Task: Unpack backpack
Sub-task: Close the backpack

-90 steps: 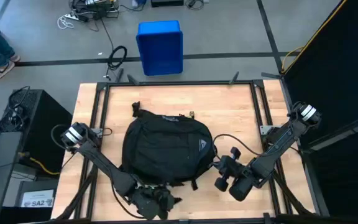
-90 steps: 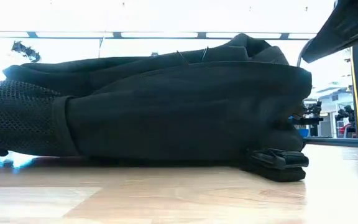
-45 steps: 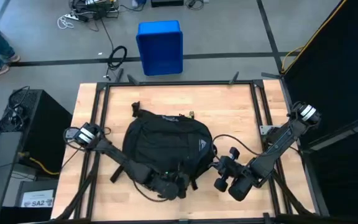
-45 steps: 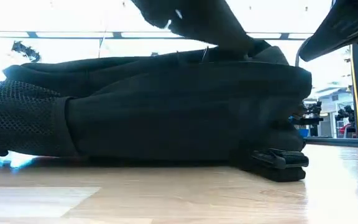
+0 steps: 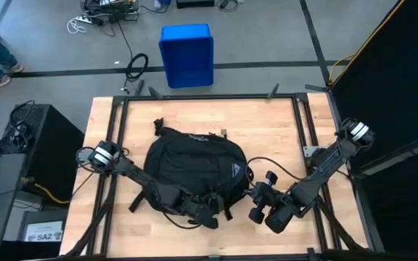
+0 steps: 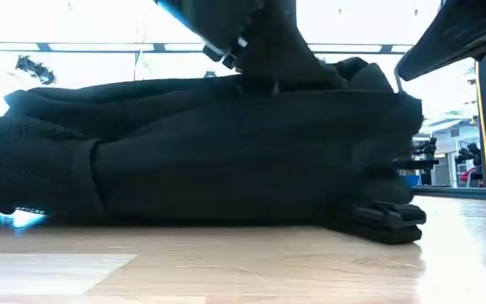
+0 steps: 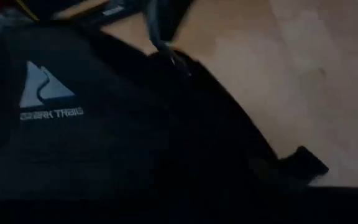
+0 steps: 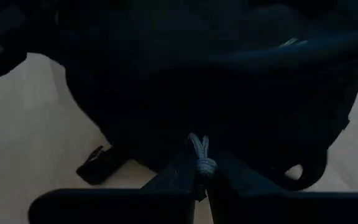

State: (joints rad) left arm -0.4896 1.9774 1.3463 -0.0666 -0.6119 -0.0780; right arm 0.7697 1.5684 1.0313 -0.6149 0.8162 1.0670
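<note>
High view: backpack point(image 5: 193, 168) lies mid-table point(image 5: 281, 123), left gripper point(image 5: 203, 210) over its near edge, nearer than right gripper point(image 5: 258, 205) alongside. Low view: left arm presses the top. Right wrist view: fingers closed on a grey zipper cord point(image 8: 199, 157). Left gripper's opening cannot be told.

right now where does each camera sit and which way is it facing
High: overhead, looking down at a slant; backpack, both arms.
Low: table height, level across the backpack; left arm on top.
Left wrist: over the backpack's logo; own fingers unseen.
Right wrist: beside the backpack, a knotted cord between right tool fingers.
All four share the backpack.
</note>
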